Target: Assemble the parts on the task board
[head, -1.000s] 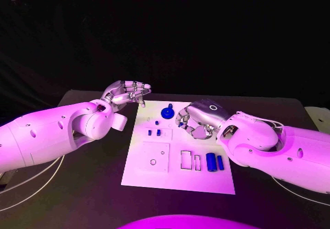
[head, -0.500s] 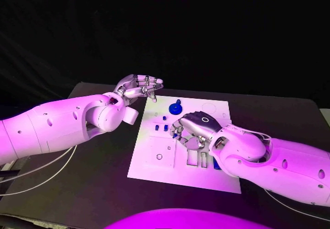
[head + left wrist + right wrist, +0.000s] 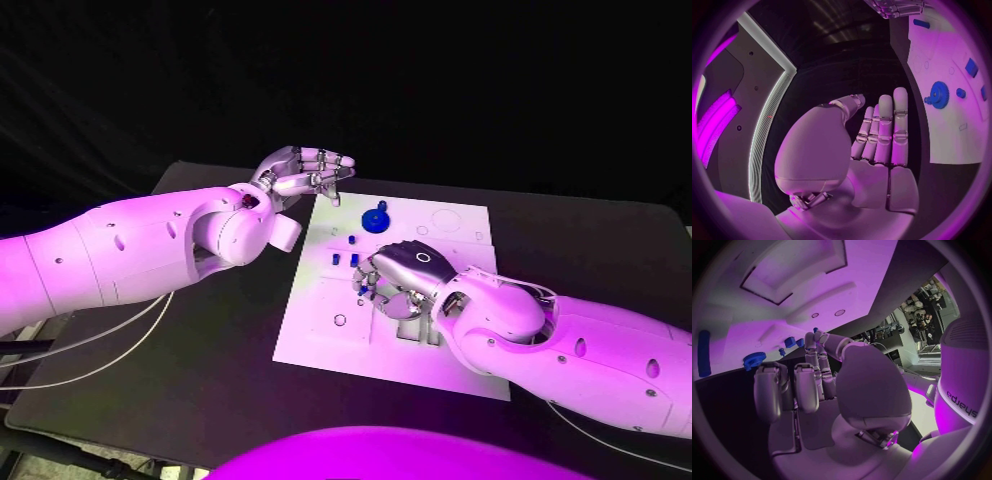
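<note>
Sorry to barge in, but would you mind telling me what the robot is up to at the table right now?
It is working at a white task board with small blue parts on a black table. The right hand is low over the middle of the board, fingers curled downward; whether it grips a part cannot be told. The left hand hovers beside the board's far left corner, holding nothing. A blue gear stands near the far edge, with small blue parts just left of the right hand.

Pink-purple light falls on everything. The task board (image 3: pixel 433 215) shines bright; the black table (image 3: pixel 606 250) stays dark, & the room behind is black. Dark shadow lies under the right hand (image 3: pixel 404 280) on the board. Wrist views bend straight edges into curves, w/ dark rims.
</note>
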Motion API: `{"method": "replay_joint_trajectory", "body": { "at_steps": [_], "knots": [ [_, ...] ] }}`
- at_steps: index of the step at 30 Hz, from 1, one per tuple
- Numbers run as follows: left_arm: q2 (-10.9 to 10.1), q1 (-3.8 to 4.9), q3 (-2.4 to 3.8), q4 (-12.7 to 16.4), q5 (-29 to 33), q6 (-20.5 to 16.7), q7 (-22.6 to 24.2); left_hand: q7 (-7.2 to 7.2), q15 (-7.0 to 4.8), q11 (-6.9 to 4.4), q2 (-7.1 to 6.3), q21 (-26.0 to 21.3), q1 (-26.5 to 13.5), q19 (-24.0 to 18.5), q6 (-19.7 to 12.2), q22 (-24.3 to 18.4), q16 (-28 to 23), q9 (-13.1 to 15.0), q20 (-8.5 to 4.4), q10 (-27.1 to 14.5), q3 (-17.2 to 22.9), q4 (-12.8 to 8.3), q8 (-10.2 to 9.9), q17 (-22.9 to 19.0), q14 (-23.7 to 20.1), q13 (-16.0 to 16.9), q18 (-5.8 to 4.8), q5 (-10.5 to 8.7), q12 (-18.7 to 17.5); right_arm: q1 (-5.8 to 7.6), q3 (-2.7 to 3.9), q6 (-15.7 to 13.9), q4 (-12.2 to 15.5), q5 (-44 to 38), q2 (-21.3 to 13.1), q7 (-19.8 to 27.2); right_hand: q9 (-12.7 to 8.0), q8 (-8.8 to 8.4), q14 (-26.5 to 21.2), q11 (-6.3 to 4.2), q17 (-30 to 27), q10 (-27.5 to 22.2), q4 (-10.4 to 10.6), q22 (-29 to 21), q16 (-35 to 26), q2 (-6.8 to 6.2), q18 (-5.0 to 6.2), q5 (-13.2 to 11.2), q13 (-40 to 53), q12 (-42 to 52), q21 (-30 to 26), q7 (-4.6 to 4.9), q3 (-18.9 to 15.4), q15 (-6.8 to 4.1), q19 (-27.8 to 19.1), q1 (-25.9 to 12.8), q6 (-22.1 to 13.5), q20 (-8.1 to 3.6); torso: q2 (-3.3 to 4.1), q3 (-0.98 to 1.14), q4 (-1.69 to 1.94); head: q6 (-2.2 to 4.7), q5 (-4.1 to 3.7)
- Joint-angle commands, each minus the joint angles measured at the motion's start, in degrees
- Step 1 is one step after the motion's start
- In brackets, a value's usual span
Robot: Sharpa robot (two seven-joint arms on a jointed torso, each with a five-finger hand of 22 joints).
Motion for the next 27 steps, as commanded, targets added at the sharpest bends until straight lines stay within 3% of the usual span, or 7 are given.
{"method": "replay_joint_trajectory", "body": {
  "at_steps": [1,27],
  "knots": [
    [0.16,0.04,0.04,0.07,0.17,0.89,0.25,1.19,0.10,-0.11,-0.11,-0.39,-0.32,-0.31,-0.21,-0.10,-0.24,0.03,-0.01,-0.48,0.01,-0.23,0.08,-0.08,-0.48,-0.06,0.79,0.26,0.25,-0.25,-0.07,1.23,-0.18,0.01,0.15,0.71,0.05,0.16,2.59,-0.32,-0.07,-0.12,0.05,11.47,-0.23,0.24,-0.68,0.14,0.03,-0.33,0.04,0.19,-0.32,-0.21,2.42,-0.55,0.10,-0.38,0.00,0.01,-0.05,-0.17,0.15],
    [0.15,0.04,0.04,0.02,0.17,0.94,0.15,1.20,0.13,-0.10,-0.08,-0.42,-0.37,-0.36,-0.24,-0.10,-0.23,0.05,0.03,-0.58,-0.03,-0.25,0.15,-0.10,-0.54,-0.04,0.80,0.26,0.38,-0.59,-0.26,2.69,-0.86,0.08,0.41,0.80,0.08,0.12,2.59,-0.29,-0.10,-0.14,0.10,11.51,-0.24,0.36,-0.69,0.14,0.03,-0.44,0.09,0.22,-0.40,-0.18,2.44,-0.66,0.00,-0.36,0.00,-0.01,-0.02,-0.64,0.29]
  ]
}}
